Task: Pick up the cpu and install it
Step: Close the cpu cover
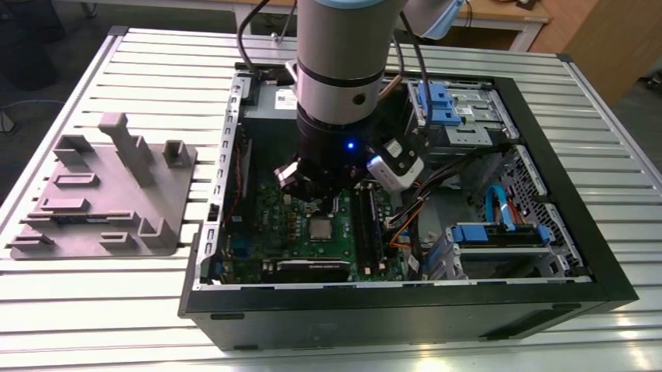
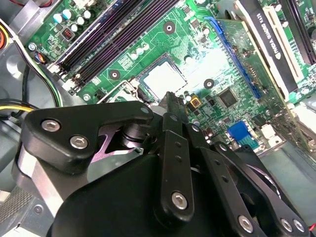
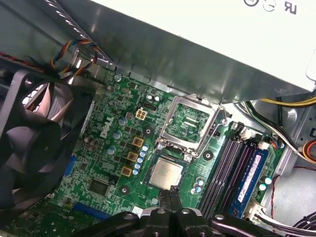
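Observation:
The cpu [image 3: 166, 174] is a small silvery square lying flat in the socket of the green motherboard [image 3: 111, 163], with the socket's metal lid [image 3: 192, 121] swung up and open beside it. From the exterior view the cpu [image 1: 321, 229] sits mid-board inside the open computer case [image 1: 579, 232], just in front of the arm's wrist [image 1: 336, 116]. My gripper [image 3: 174, 191] hangs right over the edge of the cpu, its black fingers together with nothing between them. In the second wrist view the fingertip [image 2: 171, 101] stands beside the bright cpu [image 2: 162, 79].
A grey fixture plate [image 1: 104, 194] with upright blocks lies outside the case at the exterior view's left. Memory sticks [image 3: 247, 173] stand beside the socket, and a black fan [image 3: 29, 143] lies on its other side. Coloured cables [image 1: 408, 225] and blue-tabbed drive bays [image 1: 445, 105] crowd the case's right half.

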Controlling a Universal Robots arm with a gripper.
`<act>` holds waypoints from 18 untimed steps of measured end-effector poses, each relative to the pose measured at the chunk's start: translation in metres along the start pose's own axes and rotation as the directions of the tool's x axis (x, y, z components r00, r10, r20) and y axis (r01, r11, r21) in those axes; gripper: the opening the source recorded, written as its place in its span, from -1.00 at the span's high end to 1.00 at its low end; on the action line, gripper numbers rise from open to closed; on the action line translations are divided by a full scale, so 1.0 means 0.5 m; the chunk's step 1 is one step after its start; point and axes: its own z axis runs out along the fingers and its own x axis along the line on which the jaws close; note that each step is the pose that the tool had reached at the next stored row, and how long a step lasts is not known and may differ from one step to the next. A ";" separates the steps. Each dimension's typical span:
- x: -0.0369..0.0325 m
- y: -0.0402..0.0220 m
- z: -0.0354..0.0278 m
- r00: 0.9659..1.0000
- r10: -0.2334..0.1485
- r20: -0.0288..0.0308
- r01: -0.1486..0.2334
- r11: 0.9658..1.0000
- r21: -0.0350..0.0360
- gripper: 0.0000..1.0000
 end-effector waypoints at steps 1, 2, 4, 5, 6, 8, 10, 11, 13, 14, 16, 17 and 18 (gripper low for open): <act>0.000 0.000 0.000 1.000 -0.002 0.000 0.002 1.000 0.000 0.80; 0.000 0.000 0.000 1.000 -0.004 0.000 0.004 1.000 0.000 0.80; 0.000 0.000 0.000 1.000 -0.008 0.000 0.008 1.000 0.000 0.80; 0.000 0.000 0.000 1.000 -0.010 0.000 0.010 1.000 0.000 0.80; 0.000 0.000 0.000 1.000 -0.012 0.000 0.012 1.000 0.000 0.80; 0.000 0.000 0.000 1.000 -0.016 0.000 0.016 1.000 0.000 0.80; 0.000 0.000 0.000 1.000 -0.020 0.001 0.020 1.000 0.000 0.80; 0.000 0.000 0.000 1.000 -0.022 0.001 0.022 1.000 0.000 0.80; 0.000 0.000 0.000 1.000 -0.025 0.001 0.025 1.000 0.000 0.80; 0.000 0.000 0.000 1.000 -0.027 0.001 0.027 1.000 0.000 0.80; 0.000 0.000 0.000 0.999 -0.032 0.001 0.032 0.999 0.000 0.80; 0.000 0.000 0.000 0.999 -0.035 0.001 0.035 0.999 0.000 0.80; 0.000 0.000 0.000 0.999 -0.038 0.001 0.038 0.999 0.000 0.80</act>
